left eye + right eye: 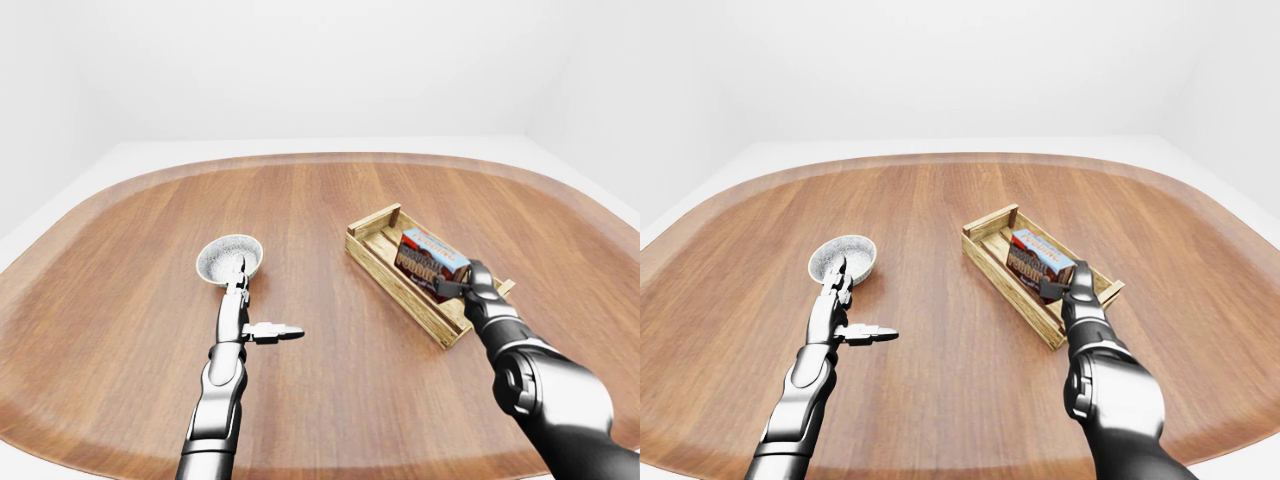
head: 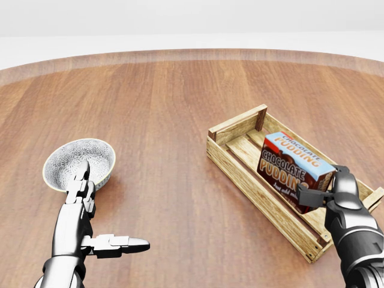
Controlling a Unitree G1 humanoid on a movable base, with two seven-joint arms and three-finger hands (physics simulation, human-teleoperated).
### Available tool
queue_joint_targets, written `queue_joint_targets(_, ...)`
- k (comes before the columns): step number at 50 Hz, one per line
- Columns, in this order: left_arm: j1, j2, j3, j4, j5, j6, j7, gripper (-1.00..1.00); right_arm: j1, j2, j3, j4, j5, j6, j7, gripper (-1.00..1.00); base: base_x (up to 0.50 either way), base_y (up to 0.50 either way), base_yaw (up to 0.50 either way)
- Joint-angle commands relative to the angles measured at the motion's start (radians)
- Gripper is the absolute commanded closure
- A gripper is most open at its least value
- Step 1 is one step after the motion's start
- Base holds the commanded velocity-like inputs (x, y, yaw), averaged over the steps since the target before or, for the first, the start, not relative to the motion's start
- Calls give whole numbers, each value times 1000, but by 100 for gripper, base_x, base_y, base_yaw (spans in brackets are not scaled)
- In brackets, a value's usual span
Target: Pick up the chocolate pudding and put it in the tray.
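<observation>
On the wooden table (image 2: pixel 180 108), 3 items are recorded, together with 2 robot hands.

1. Tray (image 2: pixel 240 171): a shallow slatted crate of pale wood, set at an angle right of centre in the head view. Its long axis runs from upper left to lower right. 1 corner post is seen raised at its top end.

2. Chocolate pudding (image 2: pixel 291 168): a box with a brown printed face and a light blue top panel, lettered "CHOCOLATE PUDDING". It is found inside the tray, toward the tray's lower-right half, standing on an edge and tilted. Whether its underside rests on the tray slats cannot be told.

3. Bowl (image 2: pixel 78 161): a small round speckled white-grey bowl, placed at the left of the head view, well apart from the tray.

4. Right hand (image 2: pixel 327 191): dark-finished, entered from the lower right. Its fingers (image 2: pixel 309 195) are closed against the lower-right end of the pudding box, which is gripped.

5. Left hand (image 2: pixel 90 207): silver-finished, entered from the lower left. It is held spread, with its thumb (image 2: pixel 120 244) stuck out to the right and its long fingers pointed up at the bowl's near rim. Nothing is held in it. Contact with the bowl cannot be confirmed.
</observation>
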Motion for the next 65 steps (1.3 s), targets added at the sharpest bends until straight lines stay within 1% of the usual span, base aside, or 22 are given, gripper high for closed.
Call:
queue_joint_targets(1,2,-4,2,-12,-14,13,-10,-100,10,7,-14,-6,-16,0,-4,100,0,0,0)
queue_joint_targets(46,2,-5,3,-11,-14,12,-10,-100,50,5,-23,-5,-21,0,-6,100,0,0,0)
queue_joint_targets(47,-2,-5,3,-11,-15,20,-8,-100,51,5,-23,-5,-21,0,-6,100,0,0,0)
queue_joint_targets(48,-5,-5,3,-4,-15,15,-8,-100,54,6,-24,-5,-21,0,-7,100,0,0,0)
queue_joint_targets(51,-6,-5,3,0,-15,13,-7,-100,52,5,-24,-5,-23,0,-7,100,0,0,0)
queue_joint_targets(61,-3,-5,1,-3,-15,13,-8,-100,60,7,-29,-5,-22,0,-9,100,0,0,0)
queue_joint_targets(62,-4,-5,1,0,-15,10,-8,-100,61,7,-29,-4,-22,0,-10,55,0,0,0)
queue_joint_targets(63,-5,-5,2,3,-15,8,-8,-100,62,7,-30,-4,-21,0,-10,-57,0,0,0)
queue_joint_targets(64,-4,-5,2,3,-15,7,-8,-100,62,7,-32,-4,-20,0,-9,-100,0,0,0)
queue_joint_targets(65,-4,-5,2,3,-15,7,-8,-100,62,6,-33,-5,-19,0,-10,-100,0,0,0)
